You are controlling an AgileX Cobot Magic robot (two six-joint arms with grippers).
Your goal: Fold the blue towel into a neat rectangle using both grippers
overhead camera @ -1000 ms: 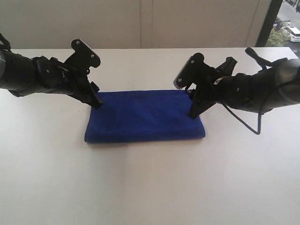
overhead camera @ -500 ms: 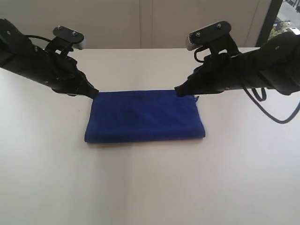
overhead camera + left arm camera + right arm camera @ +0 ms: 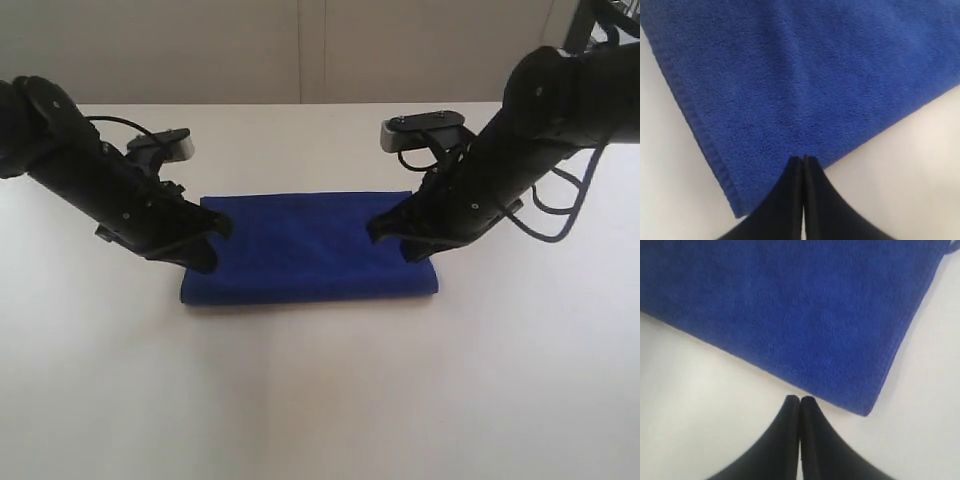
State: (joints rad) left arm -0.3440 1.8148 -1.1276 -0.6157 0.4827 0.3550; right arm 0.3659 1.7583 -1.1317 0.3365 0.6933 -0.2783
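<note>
**Towel flat, both grippers shut**

I saw the table (image 3: 320,400) with the blue towel (image 3: 310,250) lying flat on it as a rectangle. My left gripper (image 3: 803,160) was pinched tight and held nothing, its tip over the towel's edge near a corner. My right gripper (image 3: 800,399) was pinched tight too, empty, just beside another corner.

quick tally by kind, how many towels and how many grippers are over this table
blue towel: 1
grippers: 2 (left gripper, right gripper, both shut and empty)
total: 3
</note>
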